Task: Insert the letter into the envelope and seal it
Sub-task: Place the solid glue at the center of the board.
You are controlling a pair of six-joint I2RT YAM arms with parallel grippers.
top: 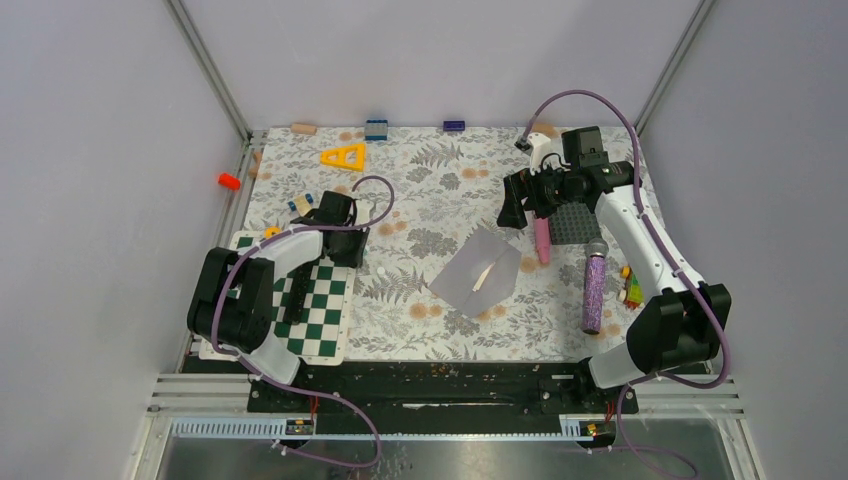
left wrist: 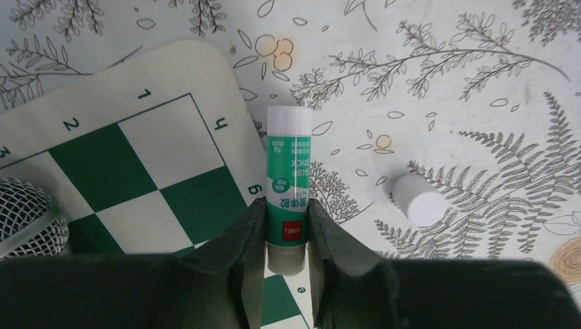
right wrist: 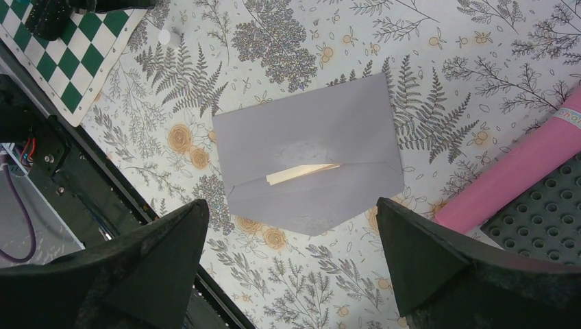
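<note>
Close up, the left gripper [left wrist: 286,209] pinches a glue stick [left wrist: 288,157] near its base, beside the chessboard's [left wrist: 137,171] corner; a white cap [left wrist: 419,199] lies at right. The right wrist and top external views show the letter [right wrist: 301,175]: a tan sliver in the envelope's [right wrist: 308,137] mouth. The right gripper [right wrist: 291,202] hangs spread wide, with the envelope at frame centre between and above its fingertips.
</note>
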